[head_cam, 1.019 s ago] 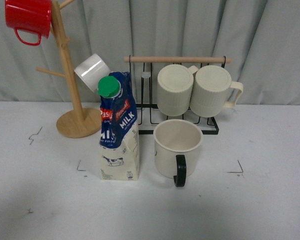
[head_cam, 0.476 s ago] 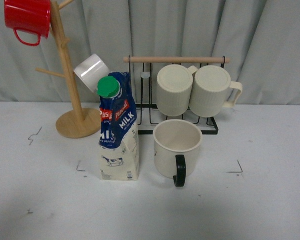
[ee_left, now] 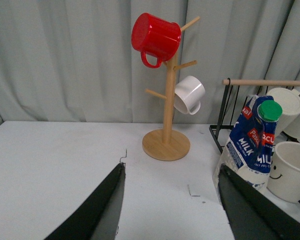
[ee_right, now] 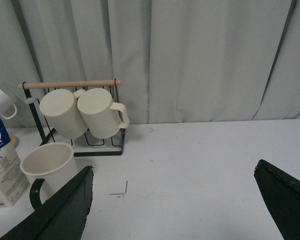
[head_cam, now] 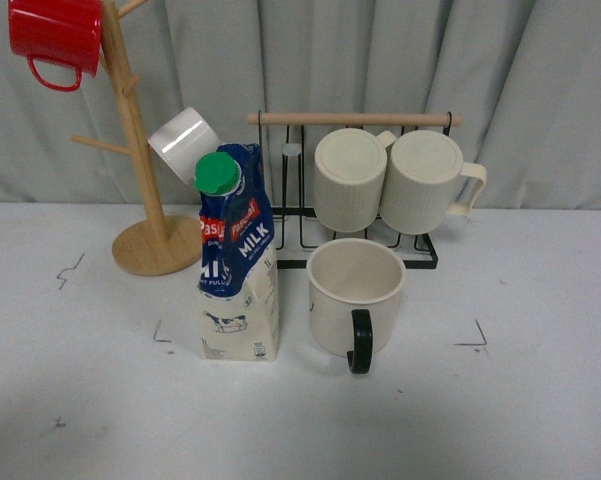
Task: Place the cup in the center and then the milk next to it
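Note:
The cup [head_cam: 354, 295], a wide cream mug with a black handle facing the front, stands upright on the white table between the corner marks. It also shows in the left wrist view [ee_left: 288, 170] with its smiley face, and in the right wrist view [ee_right: 46, 170]. The milk [head_cam: 237, 257] stands upright just left of the cup, with a small gap; it shows too in the left wrist view [ee_left: 253, 142] and the right wrist view [ee_right: 0, 160]. My left gripper [ee_left: 170, 170] is open and empty, back from the milk. My right gripper [ee_right: 173, 172] is open and empty, to the right of the cup.
A black wire rack [head_cam: 360, 195] with a wooden bar holds two ribbed cream mugs [head_cam: 385, 180] behind the cup. A wooden mug tree [head_cam: 145, 180] at the back left carries a red mug [head_cam: 56, 38] and a small white mug [head_cam: 183, 143]. A grey curtain closes the back.

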Controlling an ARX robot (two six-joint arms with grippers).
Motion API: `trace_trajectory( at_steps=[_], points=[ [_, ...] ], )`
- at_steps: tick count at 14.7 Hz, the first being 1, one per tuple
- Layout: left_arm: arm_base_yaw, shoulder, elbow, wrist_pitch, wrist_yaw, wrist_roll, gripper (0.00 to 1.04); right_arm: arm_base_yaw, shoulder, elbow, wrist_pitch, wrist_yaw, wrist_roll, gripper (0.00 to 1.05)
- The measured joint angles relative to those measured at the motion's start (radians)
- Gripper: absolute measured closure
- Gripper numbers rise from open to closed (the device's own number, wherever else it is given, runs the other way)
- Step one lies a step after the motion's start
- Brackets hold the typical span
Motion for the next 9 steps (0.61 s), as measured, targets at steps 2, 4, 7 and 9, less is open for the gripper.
trace_trajectory(
  at_steps=[2, 4, 7, 9],
  points=[
    [0.000, 0.000, 0.000, 0.000, 0.000, 0.000, 0.36, 0.000, 0.000, 0.000, 0.000, 0.000, 0.000, 0.06],
    [0.000, 0.000, 0.000, 0.000, 0.000, 0.000, 0.29, 0.000, 0.000, 0.000, 0.000, 0.000, 0.000, 0.06],
    [0.000, 0.000, 0.000, 0.000, 0.000, 0.002, 0.05, 0.000, 0.000, 0.000, 0.000, 0.000, 0.000, 0.06],
    [0.000, 0.000, 0.000, 0.000, 0.000, 0.002, 0.07, 0.000, 0.000, 0.000, 0.000, 0.000, 0.000, 0.06]
  ],
)
